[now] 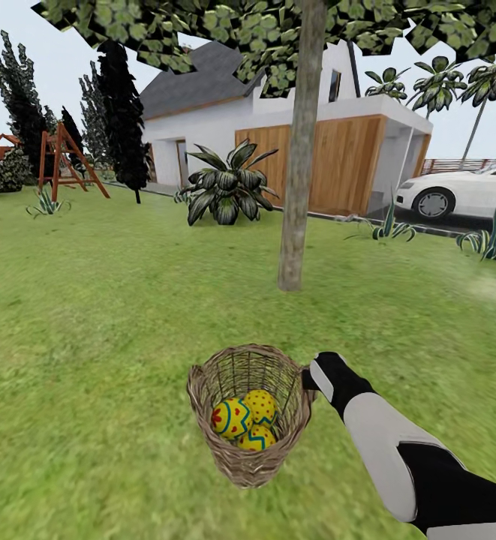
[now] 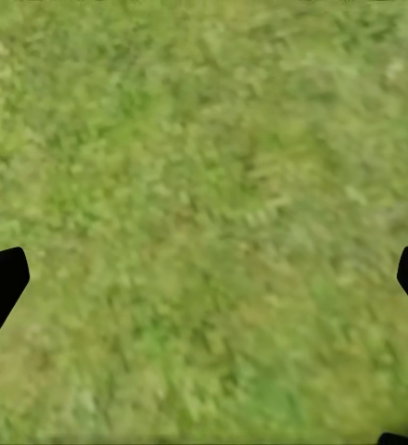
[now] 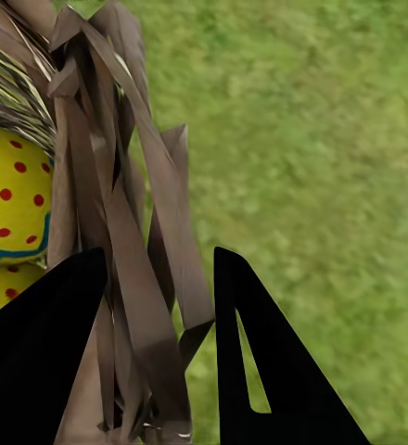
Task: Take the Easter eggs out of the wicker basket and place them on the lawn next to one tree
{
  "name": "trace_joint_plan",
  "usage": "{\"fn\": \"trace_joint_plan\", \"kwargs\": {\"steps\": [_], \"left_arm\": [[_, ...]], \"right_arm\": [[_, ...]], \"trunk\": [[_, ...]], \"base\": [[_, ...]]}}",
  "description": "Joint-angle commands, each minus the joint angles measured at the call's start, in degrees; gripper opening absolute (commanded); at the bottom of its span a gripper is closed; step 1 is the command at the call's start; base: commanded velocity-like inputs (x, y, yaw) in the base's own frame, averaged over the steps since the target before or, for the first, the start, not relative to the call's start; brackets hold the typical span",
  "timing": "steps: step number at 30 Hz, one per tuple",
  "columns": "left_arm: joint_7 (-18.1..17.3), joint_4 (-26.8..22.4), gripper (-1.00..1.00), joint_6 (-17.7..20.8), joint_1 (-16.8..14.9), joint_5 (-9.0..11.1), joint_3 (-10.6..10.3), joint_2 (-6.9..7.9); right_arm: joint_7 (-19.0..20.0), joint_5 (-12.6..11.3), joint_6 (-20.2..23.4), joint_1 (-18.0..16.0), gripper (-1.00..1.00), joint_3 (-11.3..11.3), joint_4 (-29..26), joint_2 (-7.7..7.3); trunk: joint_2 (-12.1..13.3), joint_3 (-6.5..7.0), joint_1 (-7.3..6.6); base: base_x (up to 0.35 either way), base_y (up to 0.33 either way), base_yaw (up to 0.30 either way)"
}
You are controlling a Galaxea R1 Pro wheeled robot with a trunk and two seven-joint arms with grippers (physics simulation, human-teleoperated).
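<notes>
Black right hand (image 3: 153, 357) clamped on open-woven wicker basket (image 1: 249, 415) rim, three glossy dotted Easter eggs (image 1: 246, 421) inside

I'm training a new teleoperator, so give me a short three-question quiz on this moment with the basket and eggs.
1. True or false: all three Easter eggs lie in the wicker basket.
2. What does the right gripper straddle? A) an egg B) the basket's wall C) the tree
3. The left gripper is over bare ____.

Key: 1 true; 2 B; 3 lawn.
</notes>
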Motion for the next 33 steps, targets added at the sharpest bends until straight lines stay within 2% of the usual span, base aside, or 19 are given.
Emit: {"fn": "trace_joint_plan", "kwargs": {"steps": [1, 19, 20, 23, 24, 25, 27, 28, 29, 30, 31, 32, 33], "left_arm": [[-0.13, -0.08, 1.0, 0.32, 0.05, 0.17, 0.13, 0.02], [-0.02, 0.35, 1.0, 0.16, 0.05, 0.03, 0.09, -0.07], [0.01, 2.04, 1.0, -0.57, 0.05, 0.02, 0.05, -0.21], [0.29, 10.26, 1.0, -7.21, -0.02, 0.14, 0.04, -1.92], [0.43, 12.28, 1.0, -9.96, -0.03, 0.2, 0.09, -4.28], [0.51, 12.65, 1.0, -12.05, -0.03, 0.2, 0.08, -7.24], [1.26, 10.64, 1.0, -13.77, -0.02, 0.18, 0.05, -12.61], [1.65, 9.22, 1.0, -14.23, 0.01, 0.18, 0.09, -17.11], [1.87, 8.5, 1.0, -14.4, 0.03, 0.16, 0.11, -20.35], [2.48, 7.95, 1.0, -14.8, 0.04, -0.06, 0.06, -24.69], [3.77, 7.94, 1.0, -16.44, 0.04, -1.58, -0.02, -27.64], [4.73, 8.43, 1.0, -18.63, 0.05, -3.17, -0.03, -28.81], [5.7, 11.2, 1.0, -23.01, -0.03, -5.1, 0.0, -29.93]], "right_arm": [[-0.19, -0.5, 0.04, -0.04, -1.0, -0.48, -0.09, 0.09], [-0.19, -0.51, 0.03, -0.04, -1.0, -0.41, -0.09, 0.1], [-0.19, -0.52, 0.03, -0.04, -1.0, -0.4, -0.09, 0.1], [-0.19, -0.51, 0.03, -0.04, -1.0, -0.39, -0.09, 0.1], [-0.19, -0.51, 0.03, -0.04, -1.0, -0.39, -0.09, 0.1], [-0.19, -0.52, 0.03, -0.04, -1.0, -0.39, -0.09, 0.1], [-0.19, -0.48, 0.03, -0.04, -1.0, -0.42, -0.09, 0.1], [-0.19, -0.47, 0.03, -0.04, -1.0, -0.43, -0.09, 0.07], [-0.19, -0.46, 0.03, -0.04, -1.0, -0.43, -0.09, 0.08], [-0.19, -0.46, 0.03, -0.04, -1.0, -0.41, -0.09, 0.09], [-0.19, -0.45, 0.03, -0.04, -1.0, -0.4, -0.09, 0.1], [-0.19, -0.45, 0.03, -0.04, -1.0, -0.39, -0.09, 0.1], [-0.19, -0.45, 0.05, -0.04, -1.0, -0.39, -0.09, 0.1]], "trunk": [[0.38, 0.13, -0.22], [7.6, 3.36, -4.18], [8.0, 3.54, -4.4], [9.2, 4.08, -5.06], [9.6, 4.26, -5.27], [10.0, 4.44, -5.49], [10.81, 4.8, -5.93], [11.21, 4.98, -6.15], [11.61, 5.16, -6.37], [12.01, 5.34, -6.59], [12.41, 5.52, -6.81], [12.81, 5.7, -7.03], [13.21, 5.88, -7.25]], "base": [[0.0, 0.0, 0.0], [0.0, 0.0, 0.0], [0.0, 0.0, 0.0], [0.0, 0.0, 0.0], [0.0, 0.0, 0.0], [0.0, 0.0, 0.0], [0.0, 0.0, 0.0], [0.0, 0.0, 0.0], [0.0, 0.0, 0.0], [0.0, 0.0, 0.0], [0.0, 0.0, 0.0], [0.0, 0.0, 0.0], [0.0, 0.0, 0.0]]}}
